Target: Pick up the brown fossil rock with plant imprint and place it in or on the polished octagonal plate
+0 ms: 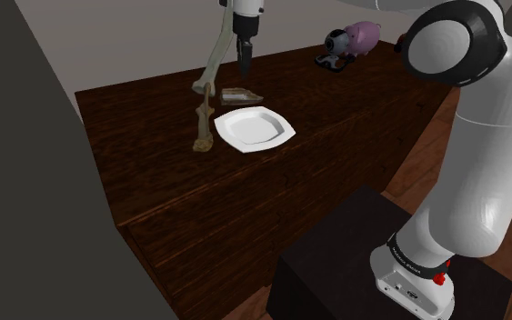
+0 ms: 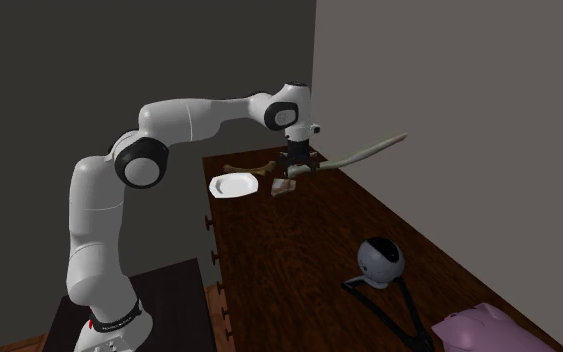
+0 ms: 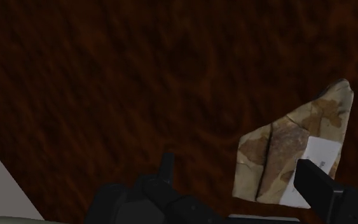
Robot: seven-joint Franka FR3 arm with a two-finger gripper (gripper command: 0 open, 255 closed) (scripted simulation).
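Note:
The fossil rock (image 1: pixel 241 94) is a flat tan and brown slab with a dark line across it, lying on the dark wooden table (image 1: pixel 336 136). A white octagonal plate (image 1: pixel 255 129) sits close beside it, toward the table's front. My black gripper (image 1: pixel 244 62) hangs open just above the rock, not touching it. In the wrist view the rock (image 3: pixel 292 149) lies by one finger (image 3: pixel 317 184), partly inside the gap of the gripper (image 3: pixel 233 162). From the second exterior view the gripper (image 2: pixel 294 166) hovers over the rock (image 2: pixel 282 187), with the plate (image 2: pixel 234 185) next to it.
A long pale bone-like piece (image 1: pixel 206 114) lies beside the plate and rock, reaching up behind the gripper. A pink piggy bank (image 1: pixel 365 36) and a round webcam on a stand (image 1: pixel 336 45) sit at the table's far right end. A grey wall backs the table.

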